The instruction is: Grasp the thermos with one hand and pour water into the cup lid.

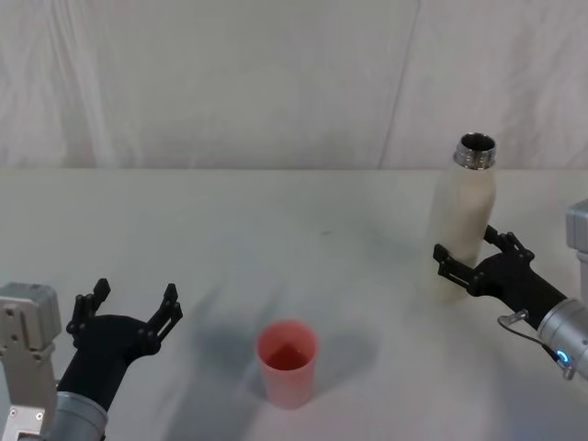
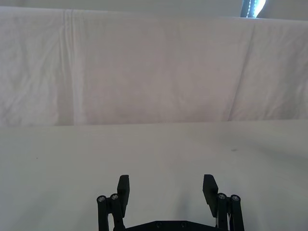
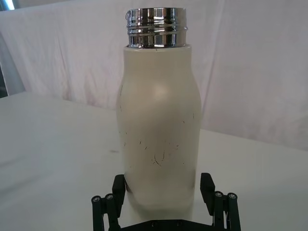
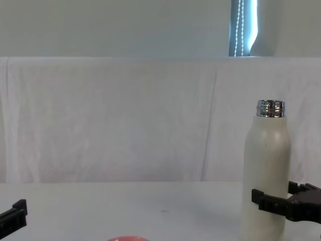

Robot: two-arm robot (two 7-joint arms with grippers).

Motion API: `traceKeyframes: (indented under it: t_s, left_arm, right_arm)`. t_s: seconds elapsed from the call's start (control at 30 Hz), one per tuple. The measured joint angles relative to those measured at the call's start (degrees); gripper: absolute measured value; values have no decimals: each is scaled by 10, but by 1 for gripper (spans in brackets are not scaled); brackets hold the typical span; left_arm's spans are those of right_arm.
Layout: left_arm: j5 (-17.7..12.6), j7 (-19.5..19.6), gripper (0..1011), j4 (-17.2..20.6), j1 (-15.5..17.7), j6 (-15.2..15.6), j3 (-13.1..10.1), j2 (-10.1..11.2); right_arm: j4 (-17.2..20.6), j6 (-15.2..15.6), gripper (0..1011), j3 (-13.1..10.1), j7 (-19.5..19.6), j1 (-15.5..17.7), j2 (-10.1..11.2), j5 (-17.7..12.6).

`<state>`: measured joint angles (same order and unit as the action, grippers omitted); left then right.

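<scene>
The tall cream-white matte thermos (image 1: 464, 219) with rounded shoulders and a shiny threaded steel neck stands upright on the white counter (image 1: 276, 230), over on the robot's right and toward the far side. Its mouth is uncapped and dark inside. From the right wrist view the bottle's body (image 3: 160, 130) shows fine dark scuffs on its lower half, and the steel neck sits straight above it.

The right end effector (image 1: 472, 264), black with jointed finger links, is at the lower part of the thermos. Its two fingers are spread apart, one on each side of the bottle, so the body sits between them. In the right wrist view the fingers (image 3: 119, 185) lie just beside the bottle's walls; whether they actually press on it cannot be told. In the chest view the same end effector (image 4: 281, 203) reaches in from the right at the bottle's lower section.

The small round pink-red cup lid (image 1: 287, 361) stands upright and open-mouthed on the counter near the robot's front edge, roughly at the middle, well apart from the thermos. Its curved rim (image 4: 124, 239) just shows at the bottom of the chest view.

The left end effector (image 1: 129, 314) hovers low over the counter on the robot's left, beside the cup lid but clear of it, its fingers (image 2: 123, 188) spread wide and holding nothing.

A white cloth backdrop (image 1: 230, 73) hangs behind the counter.
</scene>
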<state>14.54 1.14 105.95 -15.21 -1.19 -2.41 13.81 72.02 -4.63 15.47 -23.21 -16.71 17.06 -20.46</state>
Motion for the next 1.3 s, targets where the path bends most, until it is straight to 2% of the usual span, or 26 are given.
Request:
traceKeyframes:
  t_s: [0.27, 0.5, 0.87, 1.03, 1.3]
  left_arm:
    - [0, 0, 1001, 0, 0, 0, 0, 0]
    - [0, 0, 1001, 0, 0, 0, 0, 0]
    - [0, 0, 1001, 0, 0, 0, 0, 0]
    - [0, 0, 1001, 0, 0, 0, 0, 0]
    - [0, 0, 1001, 0, 0, 0, 0, 0]
  right_arm:
    - [10, 2, 1001, -7, 2, 10, 8, -4]
    - [38, 9, 1001, -18, 4, 34, 22, -12]
    - [74, 13, 1001, -22, 5, 60, 36, -16]
    - [96, 14, 1001, -26, 9, 77, 41, -19]
    - [154, 3, 1001, -46, 30, 122, 48, -24]
